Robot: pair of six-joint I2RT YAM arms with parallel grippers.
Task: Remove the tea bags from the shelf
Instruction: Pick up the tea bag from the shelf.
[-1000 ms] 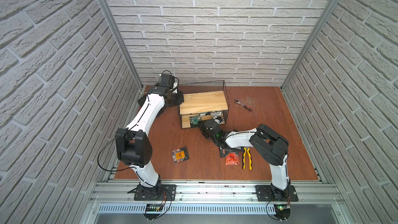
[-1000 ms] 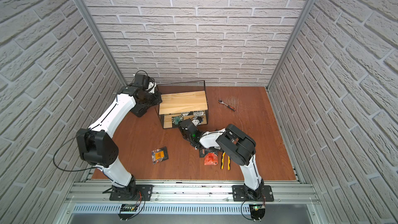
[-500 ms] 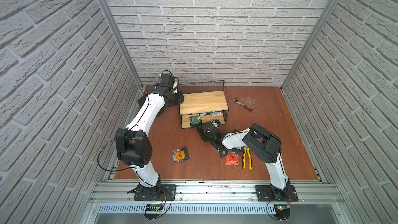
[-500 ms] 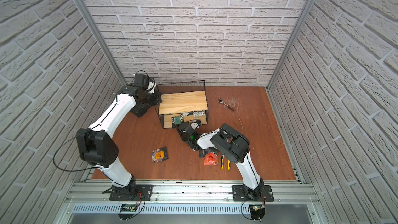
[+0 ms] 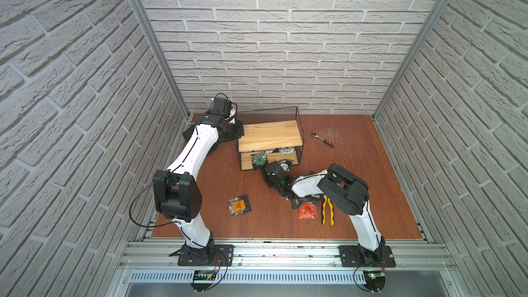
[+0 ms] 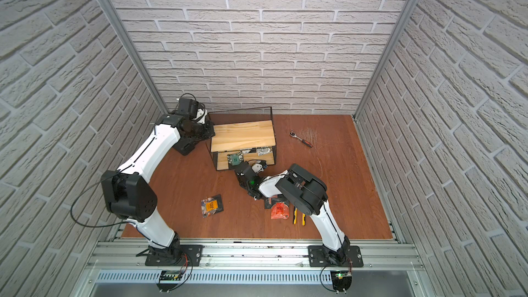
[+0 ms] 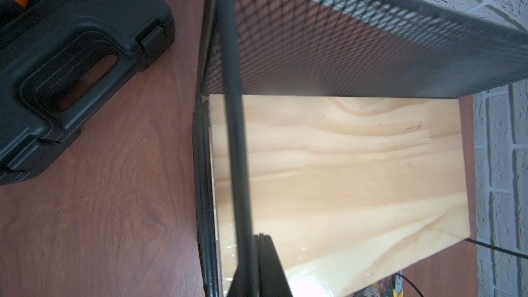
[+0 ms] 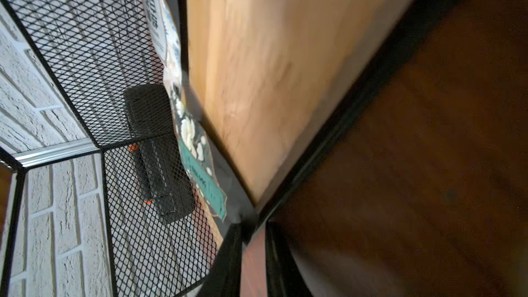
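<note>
The shelf (image 5: 270, 135) (image 6: 243, 135) is a black wire rack with two pale boards. A green tea bag (image 5: 258, 159) and a white one (image 5: 287, 151) lie on its lower board. On the floor are an orange tea bag (image 5: 239, 205) and a red one (image 5: 307, 210). My right gripper (image 8: 251, 232) (image 5: 264, 166) is low at the shelf's front. Its jaws stand a narrow gap apart, and the corner of a teal-labelled tea bag (image 8: 200, 172) is at their tips. My left gripper (image 7: 261, 241) is shut at the wire rail on the shelf's left side.
A black tool case (image 7: 71, 52) (image 6: 187, 147) lies left of the shelf, under the left arm. A ratchet wrench (image 5: 323, 138) is on the floor to the right. Yellow pliers (image 5: 328, 210) lie beside the red tea bag. Brick walls close three sides.
The right arm's elbow has swung a little left and its jaws have narrowed at the shelf's front. The left arm has not moved.
</note>
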